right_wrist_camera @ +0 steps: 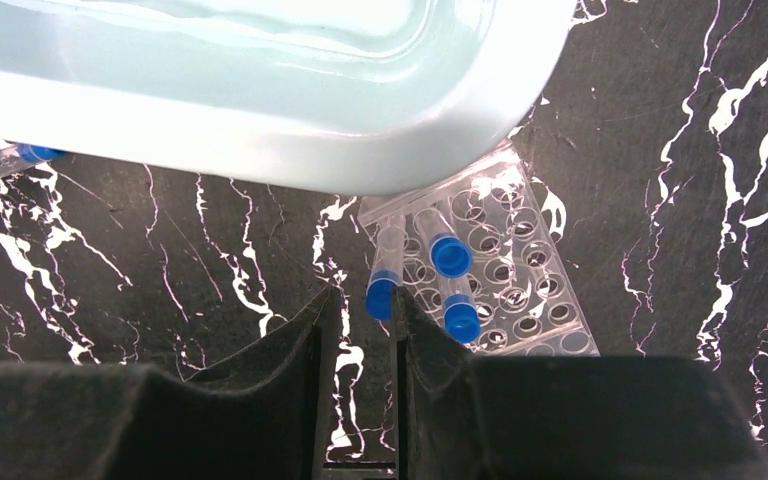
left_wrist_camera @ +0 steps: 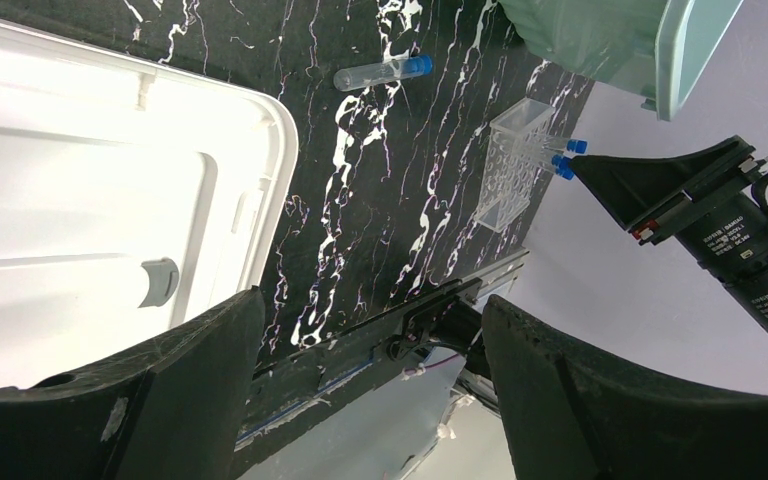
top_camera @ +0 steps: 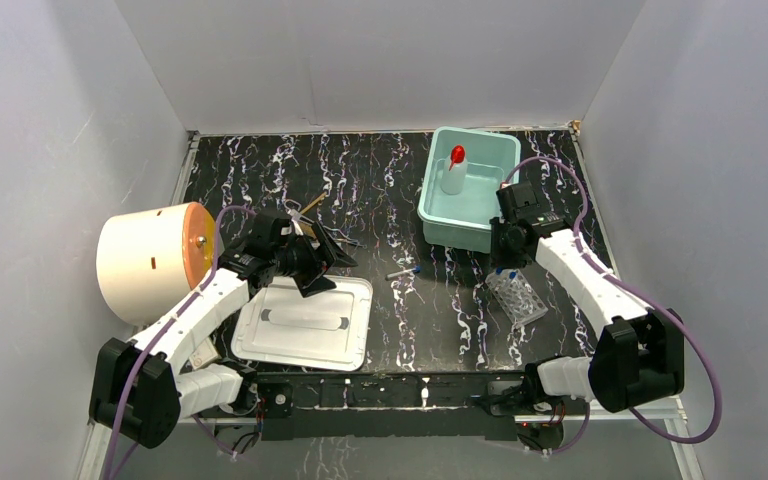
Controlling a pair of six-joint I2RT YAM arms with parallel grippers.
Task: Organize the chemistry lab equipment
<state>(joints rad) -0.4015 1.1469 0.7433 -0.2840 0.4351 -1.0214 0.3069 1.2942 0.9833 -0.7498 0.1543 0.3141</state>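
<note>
Black marbled table (top_camera: 380, 190) carries the clear tube rack (right_wrist_camera: 530, 290) just beside the teal bin (right_wrist_camera: 260, 120), with two blue-capped tubes (right_wrist_camera: 450, 255) in it. A third tube (right_wrist_camera: 388, 255) has its cap at the mouth of the right tool (right_wrist_camera: 368, 305); the fingers stand close together, but whether they pinch it I cannot tell. The squeeze bottle (top_camera: 454, 170) stands in the bin. The left tool (left_wrist_camera: 372, 310) is spread wide near the white tray (left_wrist_camera: 270, 140).
</note>
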